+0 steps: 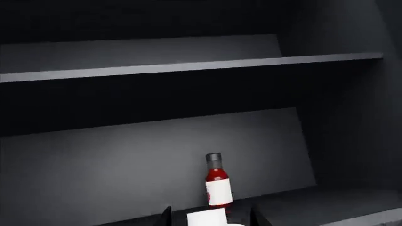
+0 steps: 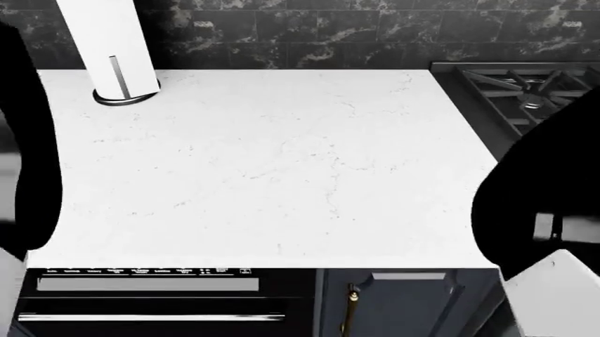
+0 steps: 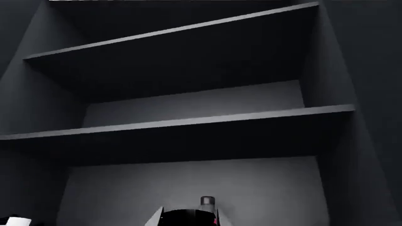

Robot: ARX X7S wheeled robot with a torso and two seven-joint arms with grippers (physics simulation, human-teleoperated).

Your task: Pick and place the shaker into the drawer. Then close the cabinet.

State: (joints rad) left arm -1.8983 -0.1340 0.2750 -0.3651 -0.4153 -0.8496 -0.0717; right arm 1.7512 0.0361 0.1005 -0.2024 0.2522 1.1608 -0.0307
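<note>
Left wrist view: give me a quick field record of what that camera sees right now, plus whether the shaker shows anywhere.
setting: dark shelves inside a cabinet
bottle: red sauce bottle, white label, dark cap, upright on the lower shelf
white object: partly visible at the frame edge, identity unclear
left gripper: jaw state cannot be judged
shaker: not identifiable in any view
head view: bare white countertop

Kitchen. I'm facing a white marble-look countertop [image 2: 281,161], black gas stove grate [image 2: 525,88], dark marbled tile backsplash [image 2: 375,31], stainless paper-towel holder [image 2: 120,88]; dark cabinet shelves [image 3: 188,123] hold a red sauce bottle [image 1: 217,181].
</note>
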